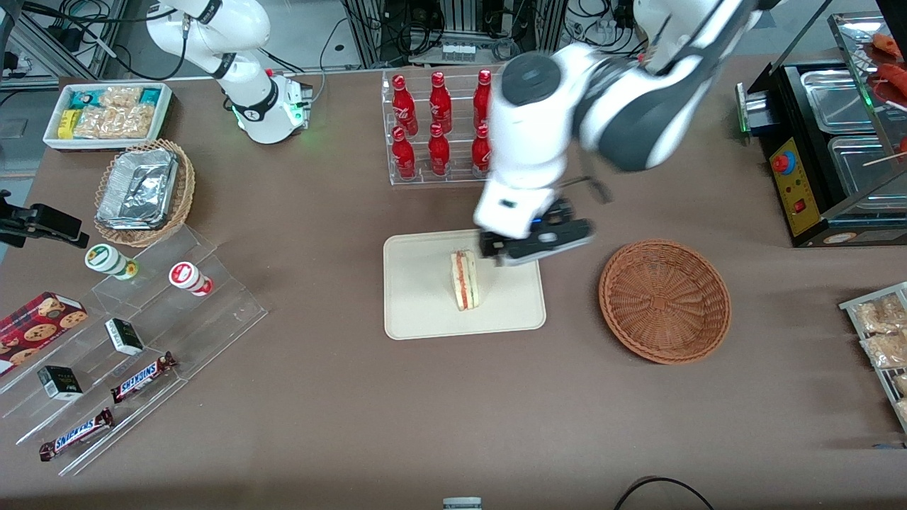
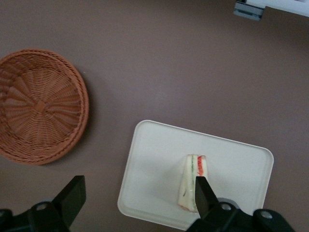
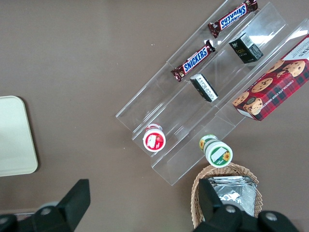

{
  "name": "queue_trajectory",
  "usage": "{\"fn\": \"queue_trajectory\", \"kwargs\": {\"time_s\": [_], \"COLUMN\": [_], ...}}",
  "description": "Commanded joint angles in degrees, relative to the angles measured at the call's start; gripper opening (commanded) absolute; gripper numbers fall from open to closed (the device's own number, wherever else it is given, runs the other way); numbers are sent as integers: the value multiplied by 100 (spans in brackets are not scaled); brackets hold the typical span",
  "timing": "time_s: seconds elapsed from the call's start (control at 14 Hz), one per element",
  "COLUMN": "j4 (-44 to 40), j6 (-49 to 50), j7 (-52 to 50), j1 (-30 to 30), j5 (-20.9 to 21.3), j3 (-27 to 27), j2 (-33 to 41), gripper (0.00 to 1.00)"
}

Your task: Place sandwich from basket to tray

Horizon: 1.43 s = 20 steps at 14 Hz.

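Observation:
The sandwich, a pale wedge with red and green filling along its cut edge, lies on the cream tray. My gripper hangs open above the tray, over the edge that faces the basket, and holds nothing. One black finger shows just beside the sandwich and clear of it. The reddish-brown woven basket stands beside the tray toward the working arm's end and has nothing in it.
A clear rack of red bottles stands farther from the camera than the tray. An acrylic stand with snack bars, a tan wicker basket of foil containers and a white snack bin lie toward the parked arm's end. A black warmer stands at the working arm's end.

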State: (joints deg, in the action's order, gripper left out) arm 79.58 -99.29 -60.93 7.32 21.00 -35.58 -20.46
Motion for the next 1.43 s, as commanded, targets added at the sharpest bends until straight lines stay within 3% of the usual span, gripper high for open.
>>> {"fn": "queue_trajectory", "kwargs": {"time_s": [0.0,0.36,0.57,0.79,1.36], "j4": [233,338,452,541,856], "j6": [488,1130,1448,1361,1351], "j7": [1254,3795,5054,5416,6041], "j1": [-458,-433,-451,-548,-574], "j5": [-568,-1553,-1695,-1678,-1826], "j3": [391,2140,2818,3091,3119], "j2": [655,1491,1755,1712,1912], "gripper": [100,100,100,100,100]}}
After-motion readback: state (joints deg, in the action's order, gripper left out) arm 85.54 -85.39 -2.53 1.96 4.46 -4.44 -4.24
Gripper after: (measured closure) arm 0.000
